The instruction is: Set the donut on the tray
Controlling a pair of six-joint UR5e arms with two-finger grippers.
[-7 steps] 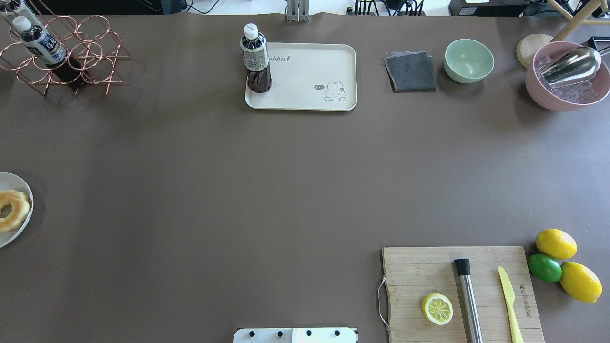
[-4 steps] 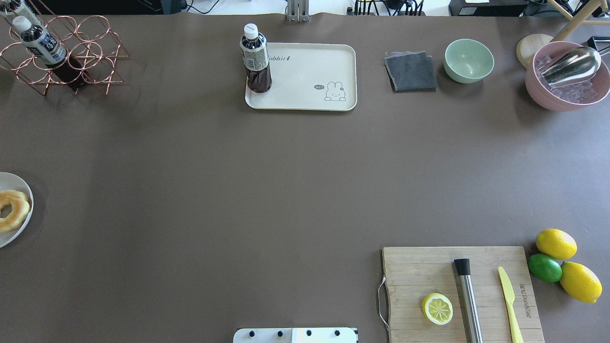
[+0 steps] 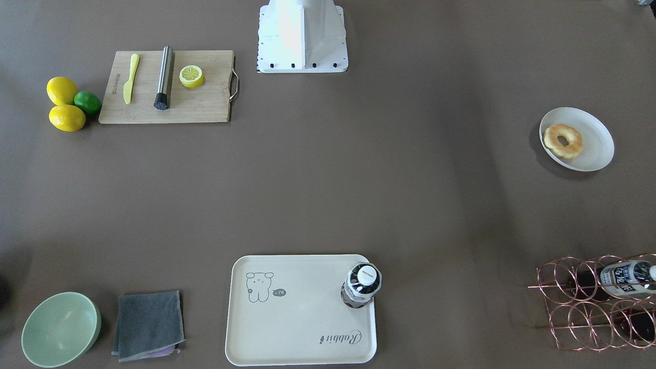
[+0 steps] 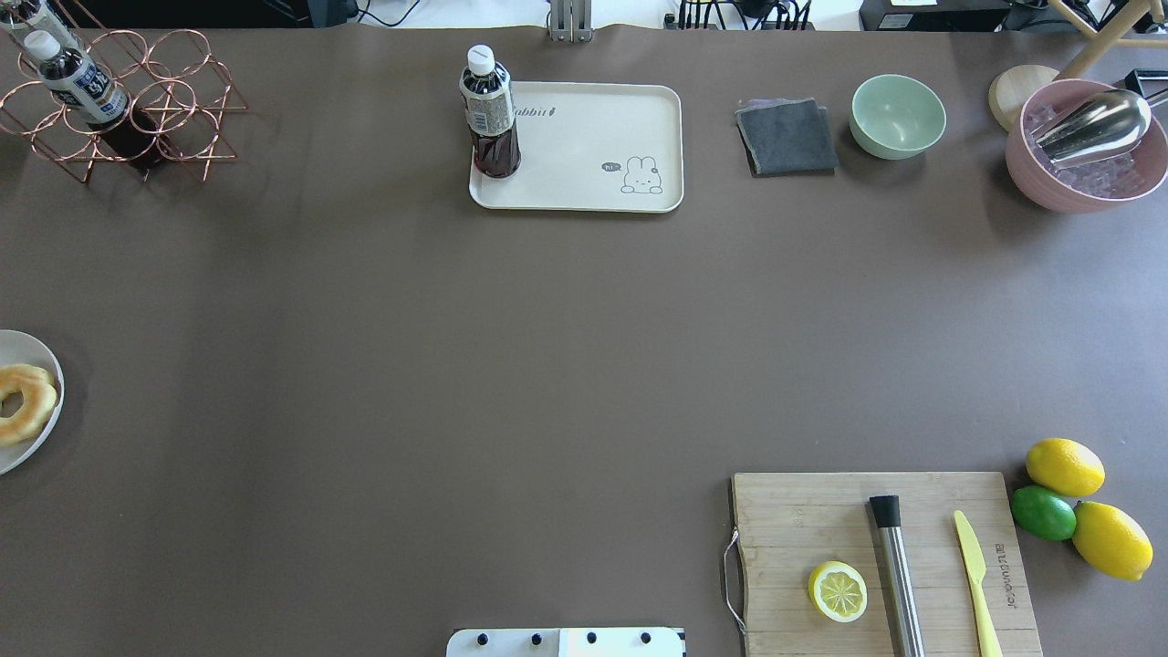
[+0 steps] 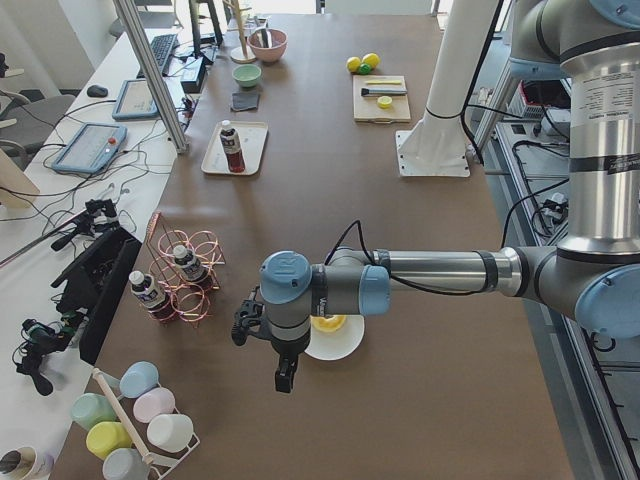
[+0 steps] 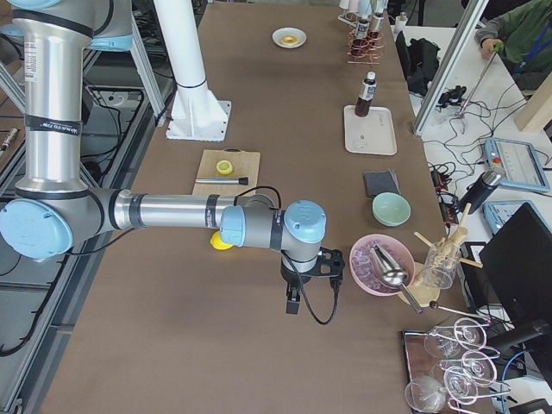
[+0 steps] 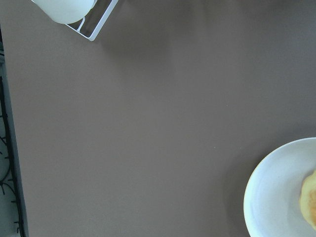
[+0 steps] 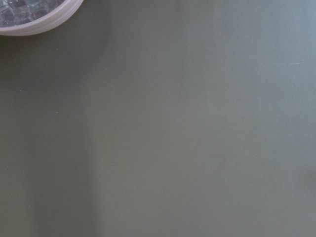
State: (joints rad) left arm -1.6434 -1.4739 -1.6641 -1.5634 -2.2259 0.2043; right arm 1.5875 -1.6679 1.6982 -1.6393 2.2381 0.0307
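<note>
The donut lies on a round white plate on my left side; it also shows in the overhead view. The cream tray sits at the far middle of the table, with a dark drink bottle standing on its corner. My left gripper shows only in the exterior left view, hanging just beyond the plate; I cannot tell if it is open. My right gripper shows only in the exterior right view, near a pink bowl; I cannot tell if it is open or closed.
A copper wire rack with bottles stands far left. A wooden cutting board holds a lemon half, a steel muddler and a yellow knife. Two lemons and a lime lie beside it. A grey cloth and a green bowl are right of the tray.
</note>
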